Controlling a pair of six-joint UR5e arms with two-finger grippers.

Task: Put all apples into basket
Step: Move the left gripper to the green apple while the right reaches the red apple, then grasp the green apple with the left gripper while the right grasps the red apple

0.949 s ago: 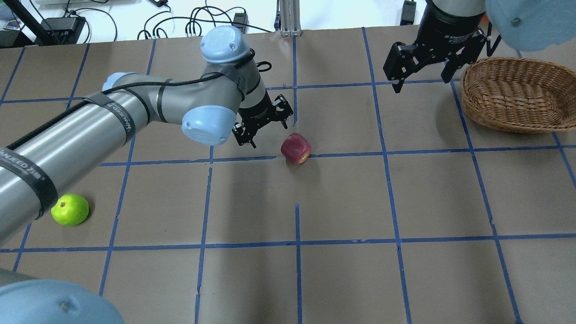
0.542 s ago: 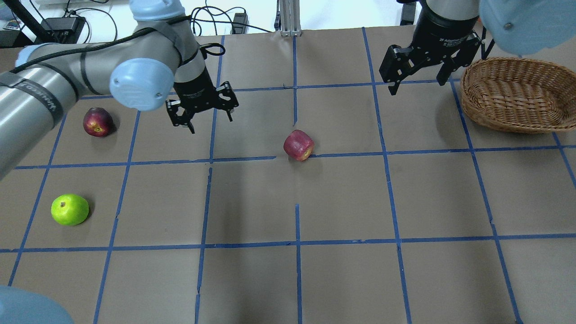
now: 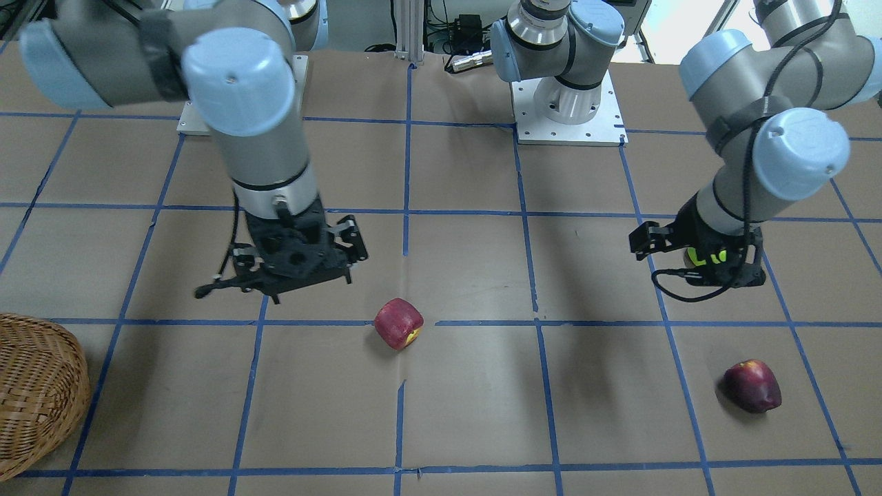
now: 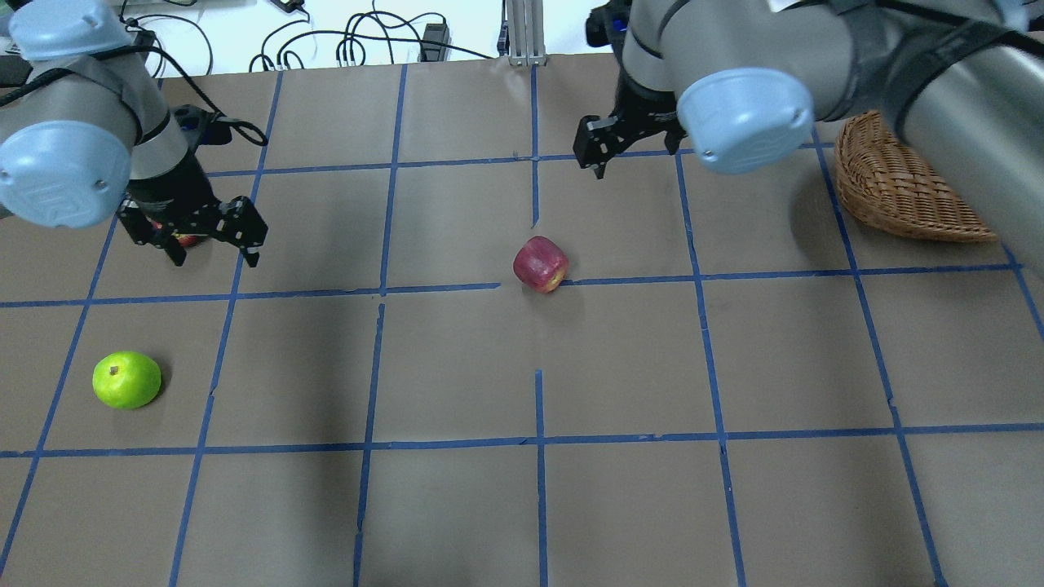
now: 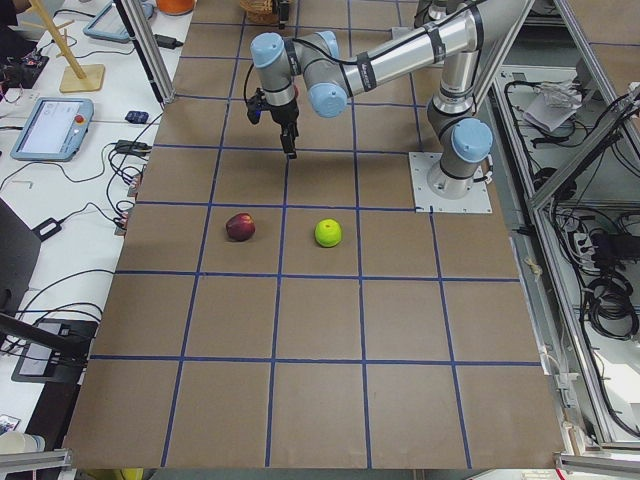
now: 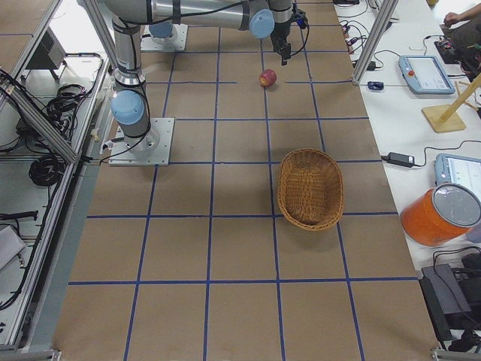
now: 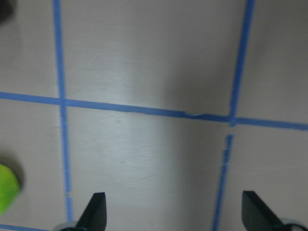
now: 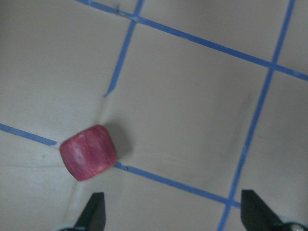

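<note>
Gaping left tool (image 4: 213, 261) hides maroon apple (image 3: 752, 386) overhead, clear from front; right tool (image 8: 173, 212) gapes.

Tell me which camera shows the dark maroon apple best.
The exterior front-facing view: the maroon apple lies whole and unobstructed there. The exterior left view shows it whole but small; overhead, the left gripper hides most of it. I cannot find it elsewhere.
</note>
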